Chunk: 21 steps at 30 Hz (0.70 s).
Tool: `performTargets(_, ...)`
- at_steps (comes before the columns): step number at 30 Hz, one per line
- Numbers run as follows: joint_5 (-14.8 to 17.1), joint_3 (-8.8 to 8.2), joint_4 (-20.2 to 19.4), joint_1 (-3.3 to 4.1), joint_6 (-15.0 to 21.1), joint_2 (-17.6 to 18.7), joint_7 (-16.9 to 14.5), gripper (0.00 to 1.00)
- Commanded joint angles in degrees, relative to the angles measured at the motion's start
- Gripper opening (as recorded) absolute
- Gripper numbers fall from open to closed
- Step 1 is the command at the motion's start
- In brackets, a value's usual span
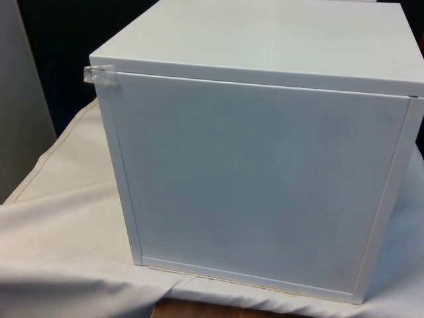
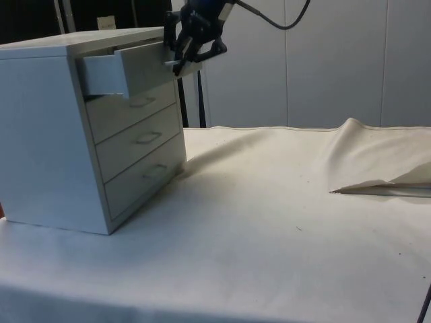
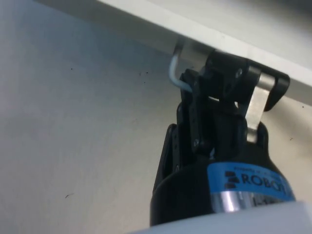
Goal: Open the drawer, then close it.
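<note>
A white chest of drawers stands on the cloth and turns its plain back to the front view. Its top drawer is pulled partly out, while the three drawers below it sit flush. In the side view my black gripper is at the front of the top drawer, up at handle height. The wrist view has the gripper shut on the drawer's thin white handle, whose bent end sticks out beside one finger.
The white cloth spreads wide in front of the drawers. A raised fold of cloth lies at the side view's right. The lower drawers' handles stick out slightly beneath the pulled-out drawer.
</note>
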Motion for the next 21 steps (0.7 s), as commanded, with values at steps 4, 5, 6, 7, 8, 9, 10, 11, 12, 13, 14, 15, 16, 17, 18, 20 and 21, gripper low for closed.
performTargets(4, -2.0, 1.2, -2.6, -1.89, 0.1, -2.3, 0.7, 0.0)
performTargets(5, -2.1, 1.38, -2.7, -1.95, 0.1, -2.3, 0.8, 0.0)
performTargets(6, -2.2, 1.66, -2.9, -2.06, 0.1, -2.6, 0.9, 0.0)
performTargets(7, -2.2, 1.83, -3.0, -2.12, 0.1, -2.7, 0.9, 0.0)
performTargets(8, -2.2, 1.83, -3.0, -2.12, 0.1, -2.7, 0.9, 0.0)
performTargets(9, -2.2, 2.12, -3.4, -2.18, 0.1, -3.0, 1.0, 0.0)
performTargets(10, -2.2, 2.23, -3.6, -2.23, 0.1, -3.2, 1.0, 0.0)
performTargets(11, -2.2, 2.35, -3.8, -2.23, 0.1, -3.4, 1.1, 0.0)
performTargets(12, -0.1, 0.92, -2.5, 0.0, 0.0, -2.6, 0.0, 0.0)
performTargets(13, -2.2, 2.46, -4.0, -2.29, 0.1, -3.7, 1.1, 0.0)
performTargets(14, -2.3, 2.52, -4.2, -2.29, 0.1, -3.9, 1.1, 0.0)
performTargets(15, -2.3, 2.64, -4.6, -2.29, 0.1, -4.3, 1.2, 0.0)
performTargets(16, -2.3, 2.69, -4.8, -2.29, 0.1, -4.5, 1.2, 0.0)
performTargets(17, -2.3, 2.81, -5.0, -2.29, 0.1, -4.7, 1.2, 0.0)
performTargets(18, -2.3, 2.81, -5.2, -2.29, 0.1, -4.9, 1.3, 0.0)
performTargets(20, -2.3, 2.69, -5.7, -2.29, 0.1, -5.4, 1.1, 0.0)
performTargets(21, -0.2, 1.15, -4.0, -0.06, 0.0, -4.3, 0.1, 0.0)
